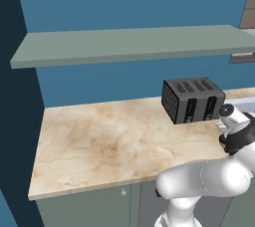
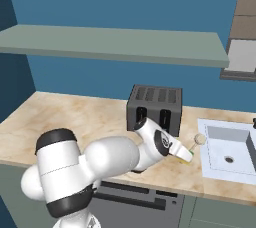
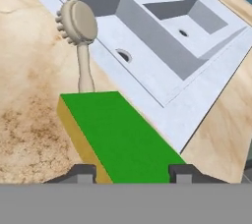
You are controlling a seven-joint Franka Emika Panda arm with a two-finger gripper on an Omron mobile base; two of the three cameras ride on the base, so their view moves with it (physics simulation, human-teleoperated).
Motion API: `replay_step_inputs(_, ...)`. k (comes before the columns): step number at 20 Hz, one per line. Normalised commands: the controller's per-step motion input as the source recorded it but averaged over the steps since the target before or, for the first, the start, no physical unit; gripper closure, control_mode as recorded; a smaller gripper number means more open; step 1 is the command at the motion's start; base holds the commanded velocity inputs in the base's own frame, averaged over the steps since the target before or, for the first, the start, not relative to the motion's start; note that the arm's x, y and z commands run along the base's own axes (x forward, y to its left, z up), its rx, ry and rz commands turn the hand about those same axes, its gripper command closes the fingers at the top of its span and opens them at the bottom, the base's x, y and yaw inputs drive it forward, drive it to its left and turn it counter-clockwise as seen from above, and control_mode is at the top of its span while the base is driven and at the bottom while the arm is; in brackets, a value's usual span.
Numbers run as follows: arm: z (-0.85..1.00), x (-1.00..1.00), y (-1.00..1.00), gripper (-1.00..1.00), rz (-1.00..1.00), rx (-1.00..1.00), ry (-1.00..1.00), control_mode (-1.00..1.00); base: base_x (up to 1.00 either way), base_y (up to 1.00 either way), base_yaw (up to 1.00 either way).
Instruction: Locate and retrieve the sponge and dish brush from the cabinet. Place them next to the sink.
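Green sponge (image 3: 123, 134) hides dish brush (image 3: 78, 26) handle | end effector (image 3: 133, 173) grip unclear

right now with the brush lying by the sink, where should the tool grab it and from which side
Probably the thin stick handle of the dish brush, from above, fingers closing across it. It lies flat on the counter with its round head toward the sink, and the head looks too wide. The handle's near end is hidden behind the sponge, so grip mid-handle, just below the head.
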Motion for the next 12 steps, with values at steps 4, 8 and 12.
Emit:
replay_step_inputs(4, -0.10, 0.00, 0.00, -1.00, 0.00, 0.02, 0.00, -1.00, 0.00, 0.00, 0.00)
replay_step_inputs(8, -0.06, 0.00, 0.00, -1.00, 0.00, 0.00, 0.00, -1.00, 0.00, 0.00, 0.00)
replay_step_inputs(12, -0.01, 0.00, 0.00, -1.00, 0.00, 0.00, 0.01, -1.00, 0.00, 0.00, 0.00)
